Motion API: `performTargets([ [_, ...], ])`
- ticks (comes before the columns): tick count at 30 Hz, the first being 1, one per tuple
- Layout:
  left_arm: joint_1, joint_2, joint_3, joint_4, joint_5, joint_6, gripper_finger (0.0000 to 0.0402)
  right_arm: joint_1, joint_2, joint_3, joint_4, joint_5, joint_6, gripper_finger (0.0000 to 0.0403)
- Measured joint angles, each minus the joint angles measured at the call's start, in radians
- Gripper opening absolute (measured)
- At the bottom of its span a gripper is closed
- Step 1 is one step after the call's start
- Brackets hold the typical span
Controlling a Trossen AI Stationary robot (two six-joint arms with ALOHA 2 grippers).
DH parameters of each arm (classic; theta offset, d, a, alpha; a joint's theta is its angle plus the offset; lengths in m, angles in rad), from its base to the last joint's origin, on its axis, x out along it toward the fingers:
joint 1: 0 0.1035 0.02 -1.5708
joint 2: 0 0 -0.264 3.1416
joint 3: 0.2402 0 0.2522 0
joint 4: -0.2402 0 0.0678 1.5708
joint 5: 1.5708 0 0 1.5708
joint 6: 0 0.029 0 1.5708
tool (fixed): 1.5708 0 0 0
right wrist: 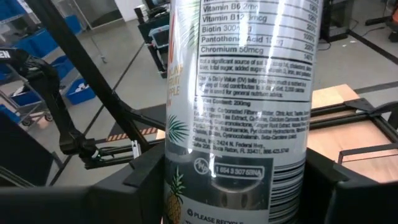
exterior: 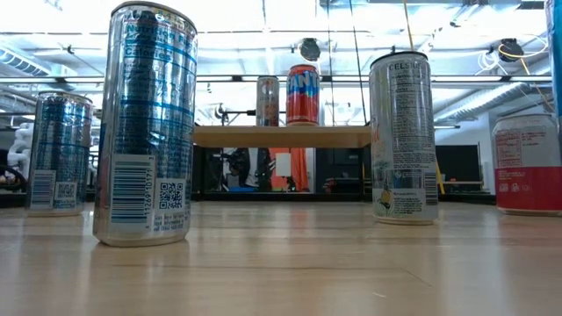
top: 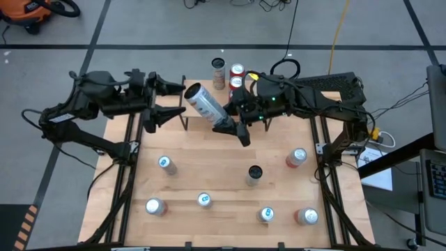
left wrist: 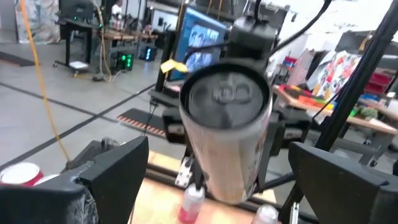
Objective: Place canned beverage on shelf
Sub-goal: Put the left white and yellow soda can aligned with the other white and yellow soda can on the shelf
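Silver can (right wrist: 239, 118) fills the right wrist view, clenched low on its body in the right gripper (top: 233, 127) and tilted — held above the shelf (top: 209, 97). Left gripper (top: 162, 103) waits beside the shelf, jaws released. Can should be brought upright, then lowered clear of the two cans (top: 228, 72) already shelved.

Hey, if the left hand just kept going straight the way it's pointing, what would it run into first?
Most likely the silver can held by the right hand. The left hand is open and aimed at the can's top end, which sits centred between its fingers. Depth is hard to judge.
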Motion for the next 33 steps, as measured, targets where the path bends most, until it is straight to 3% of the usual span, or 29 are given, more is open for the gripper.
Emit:
performTargets([
  [7,0.086,0.040,0.000,0.134,0.256,-0.027,0.0390,0.000,0.006,0.000,0.031,-0.061,0.010,0.0230],
  [14,0.121,0.095,0.000,0.167,0.358,-0.020,0.0390,0.000,0.006,0.000,0.058,-0.089,0.020,0.0230],
  [20,0.121,0.116,0.000,0.266,0.390,-0.020,0.0390,0.001,0.006,0.000,0.050,-0.126,0.029,0.0230],
  [26,0.121,0.120,0.000,0.255,0.410,-0.025,0.0389,0.000,0.006,0.000,0.047,-0.125,0.029,0.0230],
  [33,0.121,0.120,0.000,0.254,0.410,-0.026,0.0346,0.000,0.006,0.000,0.047,-0.126,0.029,0.0230],
])
